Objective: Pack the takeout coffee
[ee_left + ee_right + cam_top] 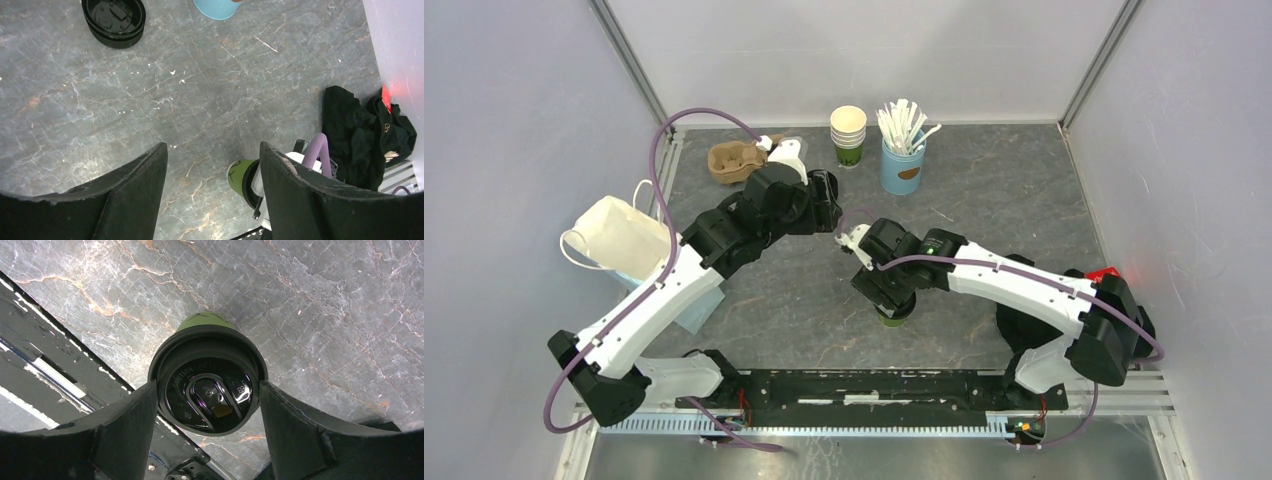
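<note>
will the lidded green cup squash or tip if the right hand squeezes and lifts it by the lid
The takeout coffee probably resists squashing there: the right hand flanks its rigid-looking black lid, not the paper wall. It narrows downward, so nudges might tip it. Fill level can't be judged.

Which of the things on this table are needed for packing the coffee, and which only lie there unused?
Part of the job:
- takeout coffee, lidded, between the right gripper fingers
- white paper bag
- possibly the cardboard cup carrier

Lying about:
- stack of lidless cups
- blue holder of stirrers
- stack of black lids
- left gripper, open and empty
</note>
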{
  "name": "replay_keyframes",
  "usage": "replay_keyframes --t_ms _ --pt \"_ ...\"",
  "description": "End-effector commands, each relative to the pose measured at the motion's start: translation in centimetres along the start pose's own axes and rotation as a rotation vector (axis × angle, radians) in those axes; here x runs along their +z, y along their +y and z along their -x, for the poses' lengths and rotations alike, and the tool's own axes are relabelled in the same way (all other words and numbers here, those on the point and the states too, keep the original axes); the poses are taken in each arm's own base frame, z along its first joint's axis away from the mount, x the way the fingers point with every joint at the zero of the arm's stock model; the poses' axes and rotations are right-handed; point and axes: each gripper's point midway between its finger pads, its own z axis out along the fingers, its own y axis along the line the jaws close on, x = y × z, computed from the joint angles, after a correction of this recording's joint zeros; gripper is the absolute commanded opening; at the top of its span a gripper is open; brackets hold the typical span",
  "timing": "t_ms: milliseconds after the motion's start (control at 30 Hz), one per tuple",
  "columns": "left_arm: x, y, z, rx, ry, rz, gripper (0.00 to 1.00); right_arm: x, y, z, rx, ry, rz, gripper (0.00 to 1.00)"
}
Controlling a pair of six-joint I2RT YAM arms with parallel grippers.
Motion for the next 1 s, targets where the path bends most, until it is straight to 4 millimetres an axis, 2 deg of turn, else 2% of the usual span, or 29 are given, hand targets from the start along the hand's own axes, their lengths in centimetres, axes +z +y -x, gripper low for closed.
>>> replay_keyframes --t_ms 0,67,200,333,467,567,633,700,767,867,967 --pt "-1.1 -1.0 3.8 0.076 -0.120 -0.043 0.75 0.2 0.0 0.7 0.034 -0.028 -0.036 0.74" --pt "-1.5 -1.2 4.5 0.080 -0.145 -0.053 0.75 0.3 -0.6 0.0 0.059 -0.007 -0.078 0.69" --pt "-2.2 -2.0 6.0 0.089 -0.170 -0.074 0.75 -0.9 -3.7 -1.4 0.142 0.004 -0.253 0.68" --pt "-2.2 -2.3 7.4 0.107 -0.221 -0.074 0.76 -0.9 -8.0 -5.0 0.267 0.051 -0.370 0.68" --pt "-2.7 -2.6 8.7 0.125 -0.249 -0.079 0.76 -2.2 -12.2 -9.4 0.468 0.050 -0.455 0.69" --pt "-3.1 -2.7 8.8 0.143 -0.258 -0.090 0.77 -2.9 -13.8 -12.6 0.579 0.043 -0.496 0.69" --pt "-3.2 -2.5 9.0 0.151 -0.264 -0.085 0.77 -3.2 -14.2 -13.7 0.619 0.048 -0.507 0.68" --pt "-3.1 -2.5 9.3 0.158 -0.274 -0.079 0.77 -3.5 -14.4 -14.4 0.640 0.060 -0.524 0.69" --pt "-2.8 -2.7 9.7 0.173 -0.279 -0.077 0.78 -3.5 -14.3 -14.2 0.637 0.056 -0.507 0.70" --pt "-2.3 -3.3 9.9 0.195 -0.269 -0.091 0.78 -4.0 -14.3 -12.8 0.635 0.028 -0.477 0.76" --pt "-2.0 -3.6 9.8 0.209 -0.259 -0.102 0.78 -5.2 -14.7 -11.7 0.636 0.002 -0.483 0.87"
